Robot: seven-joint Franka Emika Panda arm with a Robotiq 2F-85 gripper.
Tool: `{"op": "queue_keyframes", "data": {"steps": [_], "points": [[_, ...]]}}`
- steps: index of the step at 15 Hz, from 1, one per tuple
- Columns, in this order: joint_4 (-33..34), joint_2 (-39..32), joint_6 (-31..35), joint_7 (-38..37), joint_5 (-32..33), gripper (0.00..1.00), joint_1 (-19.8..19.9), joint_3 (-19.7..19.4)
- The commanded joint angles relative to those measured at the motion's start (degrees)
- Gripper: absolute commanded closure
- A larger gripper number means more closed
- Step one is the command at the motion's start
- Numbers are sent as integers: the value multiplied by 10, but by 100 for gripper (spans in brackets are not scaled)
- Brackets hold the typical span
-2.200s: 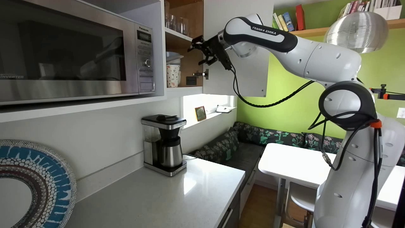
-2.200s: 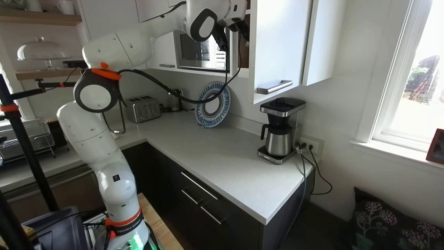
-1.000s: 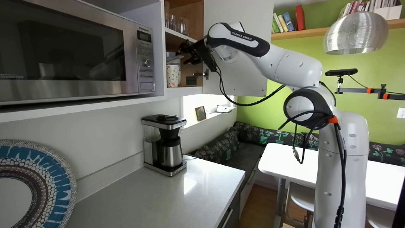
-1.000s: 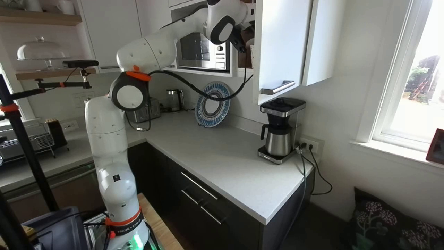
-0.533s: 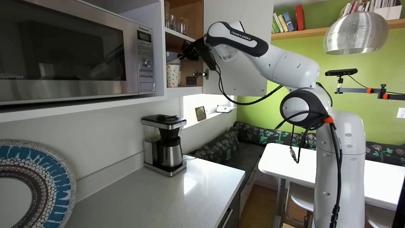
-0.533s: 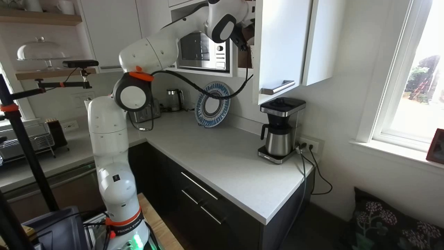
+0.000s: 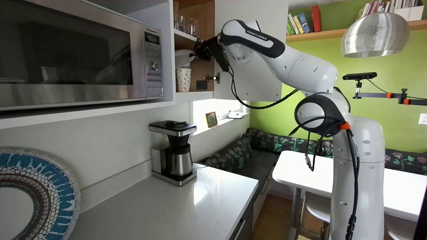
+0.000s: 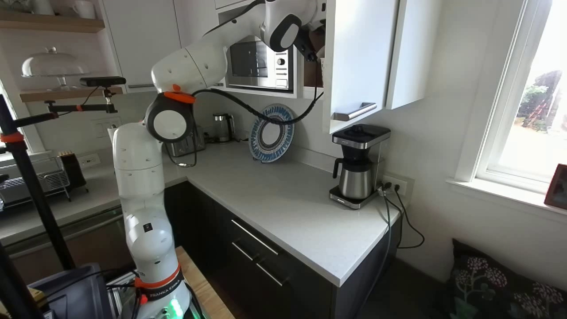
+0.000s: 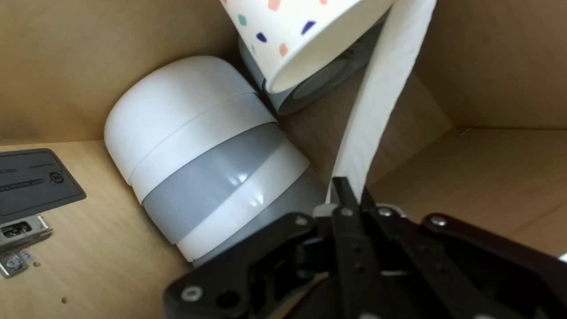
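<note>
In the wrist view, grey and white bowls (image 9: pixel 206 153) are sitting stacked at left, a speckled cup (image 9: pixel 288 29) is standing near them, and the fingers (image 9: pixel 346 226) are pinching a tilted white plate (image 9: pixel 381 99) inside the wood-lined cabinet (image 9: pixel 496 186).

On the microwave (image 7: pixel 100 53), "Panasonic" can be read above the small display (image 7: pixel 152 38), and "INVERTER" is printed at the lower left of the door (image 7: pixel 63 53). "FRANKA EMIKA" is lettered along the robot arm (image 7: pixel 307 68), and "FRANKA" is made out again low down on its black collar (image 8: pixel 163 290), where the second word is blurred. Print and an emblem are borne by the dark grey label (image 9: pixel 37 184) inside the cabinet (image 9: pixel 491 57), but they are too indistinct to be made out, as is the marking on the coffee maker (image 8: pixel 357 177).
</note>
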State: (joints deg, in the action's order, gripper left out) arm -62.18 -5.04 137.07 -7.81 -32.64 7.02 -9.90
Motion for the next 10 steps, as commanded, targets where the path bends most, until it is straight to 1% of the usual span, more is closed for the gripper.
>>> {"op": "queue_keyframes", "data": {"steps": [1,6,10], "points": [[20,-7,-5,-3,-35,100,8,-1],[1,11,4,-54,-66,100,15,-4],[-12,34,-12,-96,-78,100,26,-10]]}}
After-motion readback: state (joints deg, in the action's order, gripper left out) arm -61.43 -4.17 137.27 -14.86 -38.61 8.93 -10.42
